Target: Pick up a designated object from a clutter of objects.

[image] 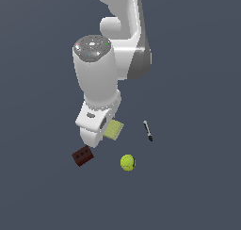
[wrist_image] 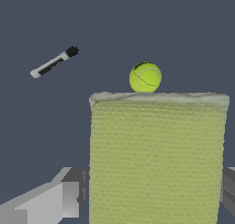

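Note:
The designated object, a pale yellow-green woven pad (wrist_image: pixel 156 159), fills the wrist view between my fingers. My gripper (wrist_image: pixel 153 198) is closed on the pad's two side edges, with one grey finger (wrist_image: pixel 69 198) on one side and the other finger (wrist_image: pixel 228 191) on the other. In the exterior view the pad (image: pixel 115 129) shows only partly from under the white hand (image: pixel 94 125), and the fingers are hidden there. Whether the pad is off the ground I cannot tell.
The tennis ball (image: pixel 127 162) (wrist_image: pixel 145 77) lies just beyond the pad. The dark red-brown holed brick (image: pixel 82 155) lies at the exterior view's left of the hand. The black-and-grey pen-like stick (image: pixel 148 130) (wrist_image: pixel 54 62) lies at the exterior view's right.

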{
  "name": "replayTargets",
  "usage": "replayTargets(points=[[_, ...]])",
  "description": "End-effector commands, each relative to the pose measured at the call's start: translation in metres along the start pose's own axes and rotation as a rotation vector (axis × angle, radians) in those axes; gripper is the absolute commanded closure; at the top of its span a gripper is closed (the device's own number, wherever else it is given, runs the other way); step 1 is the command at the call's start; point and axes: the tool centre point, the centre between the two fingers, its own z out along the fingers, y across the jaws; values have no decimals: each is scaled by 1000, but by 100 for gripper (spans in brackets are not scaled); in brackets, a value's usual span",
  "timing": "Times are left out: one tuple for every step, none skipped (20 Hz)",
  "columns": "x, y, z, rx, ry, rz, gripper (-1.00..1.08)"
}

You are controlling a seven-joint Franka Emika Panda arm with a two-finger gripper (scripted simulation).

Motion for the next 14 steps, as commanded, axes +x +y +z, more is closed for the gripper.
replayTargets(points=[[13, 5, -25, 0, 0, 0, 108], [17, 7, -34, 0, 0, 1, 108], [22, 9, -43, 0, 0, 1, 108], [27, 11, -52, 0, 0, 1, 108], [31, 13, -61, 1, 0, 1, 108], [36, 15, -69, 1, 0, 1, 108], [40, 17, -77, 1, 0, 2, 108], [44, 19, -84, 1, 0, 2, 108], [47, 21, -91, 1, 0, 2, 108], [51, 23, -98, 1, 0, 2, 108], [55, 24, -105, 1, 0, 2, 108], [58, 26, -110, 1, 0, 3, 108], [61, 27, -116, 1, 0, 3, 108], [63, 29, -121, 1, -1, 3, 108]])
